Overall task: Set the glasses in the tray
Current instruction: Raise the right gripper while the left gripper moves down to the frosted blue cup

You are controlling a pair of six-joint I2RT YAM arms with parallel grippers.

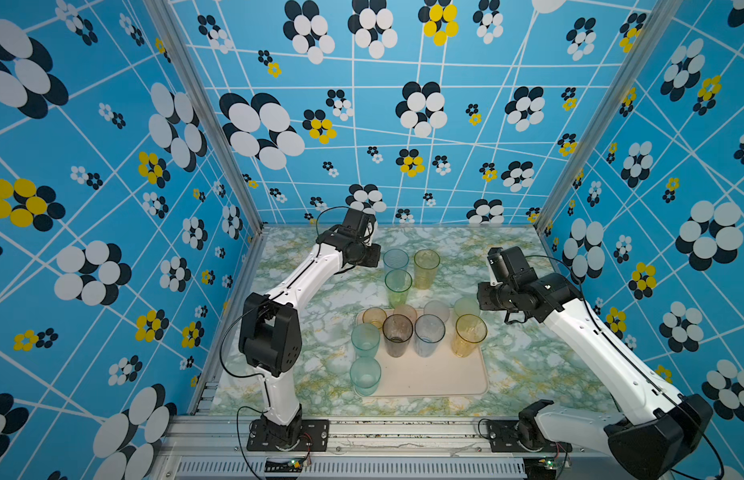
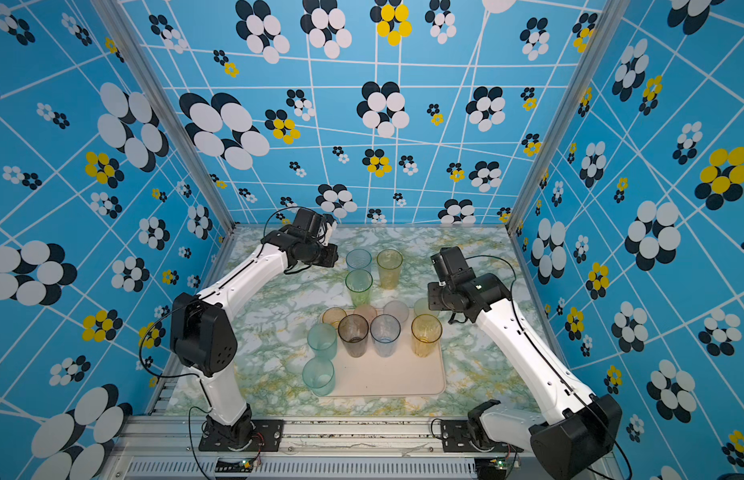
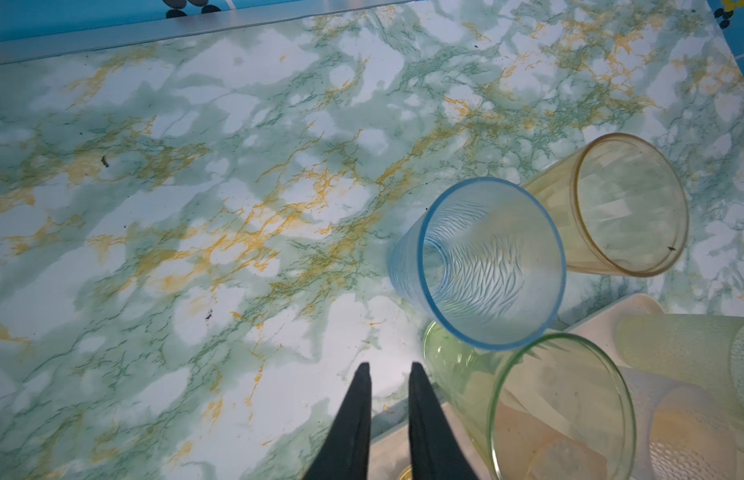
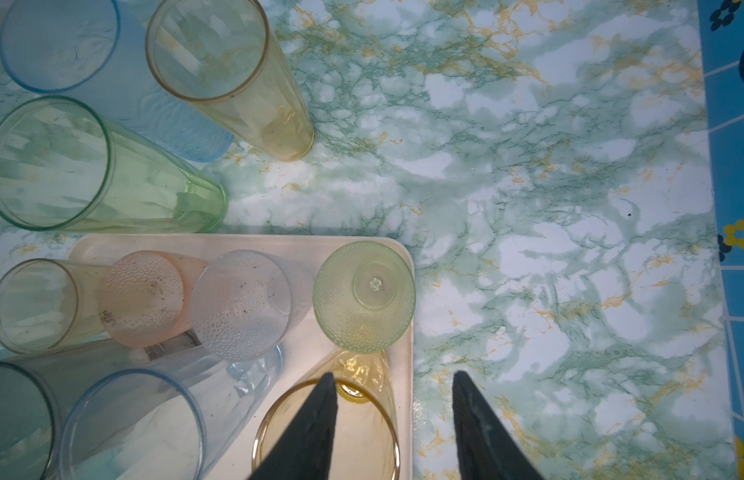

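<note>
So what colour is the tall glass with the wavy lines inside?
The wavy-lined glass is light blue, clearest in the left wrist view.

Left arm (image 1: 303, 270) reaching forward, jaws narrowly parted, right arm (image 1: 603, 345) bent, jaws wider, both empty

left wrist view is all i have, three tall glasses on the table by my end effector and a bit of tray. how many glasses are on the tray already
Observer: Nine glasses stand on the tray.
Operator: ok wheres the right end effector
Observer: The right end effector is open and empty, above the tray's right edge, next to the tall amber glass standing there.
Operator: any room for my three
Observer: Yes, the near right part of the tray, in front of that amber glass, is bare.
</note>
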